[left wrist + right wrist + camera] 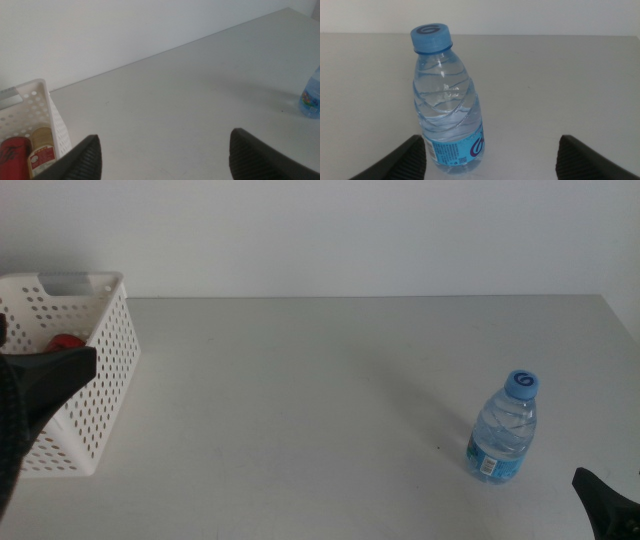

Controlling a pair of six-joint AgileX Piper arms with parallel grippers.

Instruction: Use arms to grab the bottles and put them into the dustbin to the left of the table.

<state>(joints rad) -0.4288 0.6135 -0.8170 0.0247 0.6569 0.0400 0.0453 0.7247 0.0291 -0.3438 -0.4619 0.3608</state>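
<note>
**Both grippers spread wide, one bottle left on the table**

Fingers of the right gripper [490,155] stand apart, the water bottle [447,100] upright just beyond them on the table [320,400]. Across it, the left gripper [162,152], also spread, hangs beside the dustbin [100,370], which holds a red can [12,157] and a yellow bottle [42,150].

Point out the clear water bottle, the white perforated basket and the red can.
Clear plastic water bottle with blue cap [447,107], right wrist view, ribbed body.
White perforated plastic basket [112,355], middle view, side wall.
Red soda can [14,159], left wrist view, its side.
</note>
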